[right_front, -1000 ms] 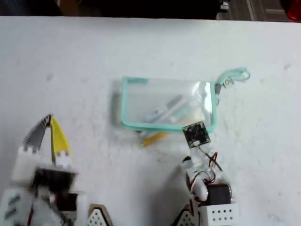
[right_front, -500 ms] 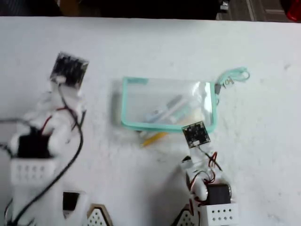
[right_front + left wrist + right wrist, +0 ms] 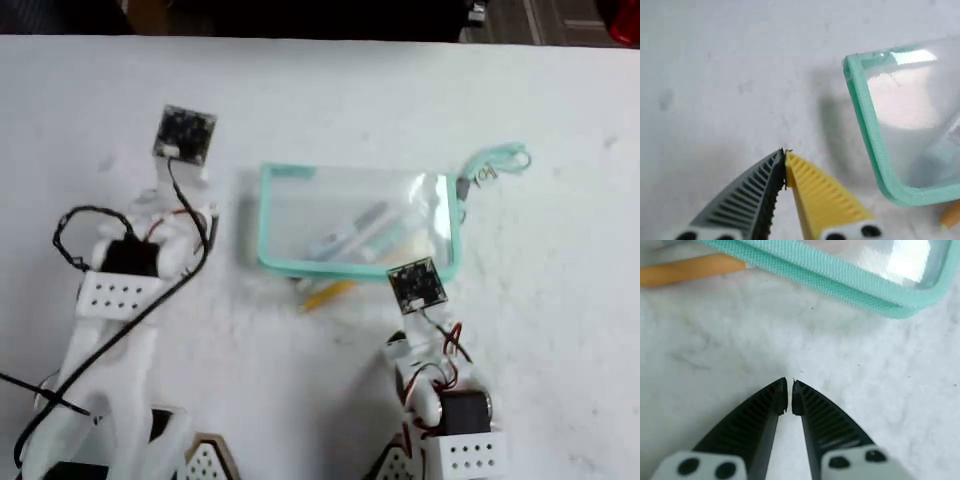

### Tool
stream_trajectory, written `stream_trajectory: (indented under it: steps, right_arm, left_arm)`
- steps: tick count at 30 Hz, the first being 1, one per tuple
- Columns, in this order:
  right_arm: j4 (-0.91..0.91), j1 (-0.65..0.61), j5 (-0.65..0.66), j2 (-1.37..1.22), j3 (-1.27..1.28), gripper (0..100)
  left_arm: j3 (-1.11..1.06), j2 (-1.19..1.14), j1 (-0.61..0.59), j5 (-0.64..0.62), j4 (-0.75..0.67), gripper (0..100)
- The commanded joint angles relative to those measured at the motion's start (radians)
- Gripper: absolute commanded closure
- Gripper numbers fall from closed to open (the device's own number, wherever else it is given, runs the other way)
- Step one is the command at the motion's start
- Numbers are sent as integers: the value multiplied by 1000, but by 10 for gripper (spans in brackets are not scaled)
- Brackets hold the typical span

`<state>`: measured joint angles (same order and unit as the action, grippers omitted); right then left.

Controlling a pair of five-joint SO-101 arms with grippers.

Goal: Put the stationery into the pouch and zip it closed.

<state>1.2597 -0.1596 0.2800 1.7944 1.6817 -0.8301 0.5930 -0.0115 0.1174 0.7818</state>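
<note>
A clear pouch [image 3: 360, 222] with a teal border lies flat at the table's middle, with pens and other stationery visible inside it. Its teal pull loop [image 3: 497, 160] sticks out at the far right corner. A yellow pencil [image 3: 328, 293] pokes out from under the pouch's near edge. My left gripper [image 3: 785, 151], grey and yellow, is shut and empty just left of the pouch's corner [image 3: 852, 65]. My right gripper [image 3: 789, 382], black, is shut and empty just in front of the pouch's near edge [image 3: 840, 282], beside the pencil [image 3: 690, 269].
The left arm [image 3: 125, 270] stretches up the table's left side with a looping black cable. The right arm [image 3: 440, 390] stands at the near edge below the pouch. The white table [image 3: 560, 330] stretches bare to the right and at the back.
The left arm has swung out from the near-left corner toward the pouch's left side. The right arm and pouch have not moved.
</note>
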Motion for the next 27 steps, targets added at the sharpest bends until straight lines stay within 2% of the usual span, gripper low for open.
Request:
stream_trajectory:
  steps: [1,12,27]
  right_arm:
    - [7,-5,8,2,9,981]
    - [7,-5,8,2,9,981]
    - [7,-5,8,2,9,981]
  left_arm:
    - [-72,4,21,46,-130,976]
    - [-158,1,22,48,-218,976]
    - [-161,-2,64,52,-212,976]
